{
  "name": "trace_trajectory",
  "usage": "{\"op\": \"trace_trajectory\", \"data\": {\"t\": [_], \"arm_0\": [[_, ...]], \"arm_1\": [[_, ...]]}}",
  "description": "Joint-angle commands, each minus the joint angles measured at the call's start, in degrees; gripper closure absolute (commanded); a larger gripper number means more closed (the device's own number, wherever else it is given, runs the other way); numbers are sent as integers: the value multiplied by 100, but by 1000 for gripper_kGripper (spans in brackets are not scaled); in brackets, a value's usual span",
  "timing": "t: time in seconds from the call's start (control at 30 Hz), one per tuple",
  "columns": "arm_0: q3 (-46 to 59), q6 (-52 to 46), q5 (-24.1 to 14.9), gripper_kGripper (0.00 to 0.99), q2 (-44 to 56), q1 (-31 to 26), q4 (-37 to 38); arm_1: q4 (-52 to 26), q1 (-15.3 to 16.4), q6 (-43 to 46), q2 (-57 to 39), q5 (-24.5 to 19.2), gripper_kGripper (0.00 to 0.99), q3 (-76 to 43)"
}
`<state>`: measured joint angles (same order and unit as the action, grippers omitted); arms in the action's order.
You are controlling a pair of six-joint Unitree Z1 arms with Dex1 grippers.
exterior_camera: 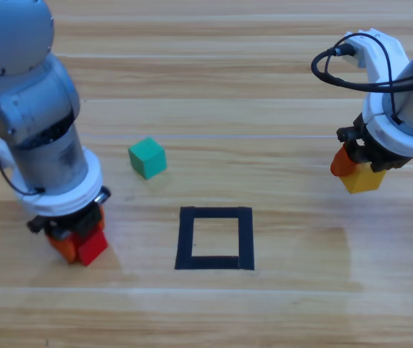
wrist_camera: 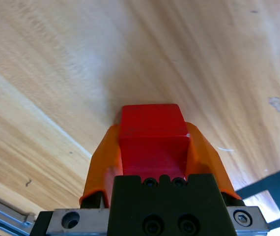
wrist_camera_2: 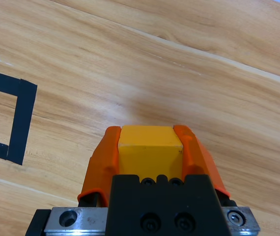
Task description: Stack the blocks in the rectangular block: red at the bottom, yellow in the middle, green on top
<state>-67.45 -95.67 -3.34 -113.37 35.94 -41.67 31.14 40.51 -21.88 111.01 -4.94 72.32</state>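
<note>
My left gripper (exterior_camera: 80, 245) is shut on the red cube (exterior_camera: 91, 246) at the left of the table, level with the black tape square (exterior_camera: 216, 238). The left wrist view shows the red cube (wrist_camera: 152, 140) clamped between the orange jaws, with a corner of the tape square (wrist_camera: 270, 189) at lower right. My right gripper (exterior_camera: 359, 172) is shut on the yellow cube (exterior_camera: 362, 178) at the far right. In the right wrist view the yellow cube (wrist_camera_2: 150, 150) sits between the jaws, the tape square (wrist_camera_2: 19, 120) off to the left. The green cube (exterior_camera: 147, 157) lies free on the table, up and left of the square.
The tape square has bare wood inside it. Open table lies between the two arms, in front of the square and along the back.
</note>
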Motion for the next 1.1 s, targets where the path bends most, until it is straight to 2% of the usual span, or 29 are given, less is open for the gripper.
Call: {"op": "trace_trajectory", "data": {"t": [0.03,0.2,0.33,0.5,0.67,0.97,1.1], "arm_0": [[-181,294,-71,639,-256,-105,-104],[-488,892,-132,794,-308,-96,-341],[-857,2131,-150,873,-291,-149,-429],[-1244,3608,-97,876,-273,-149,-491],[-1323,4539,-18,876,-256,123,-491],[-1517,5708,52,875,-607,888,-482],[-1613,6130,211,875,-766,1081,-473]], "arm_1": [[103,150,-18,-264,-94,973,-139],[103,150,-18,-299,-94,973,-130],[103,150,-53,-317,-103,973,-121],[103,150,-71,-326,-103,973,-113],[103,150,-106,-343,-103,973,-121],[130,150,-124,-396,-94,973,-139],[138,150,-124,-405,-94,973,-148]]}}
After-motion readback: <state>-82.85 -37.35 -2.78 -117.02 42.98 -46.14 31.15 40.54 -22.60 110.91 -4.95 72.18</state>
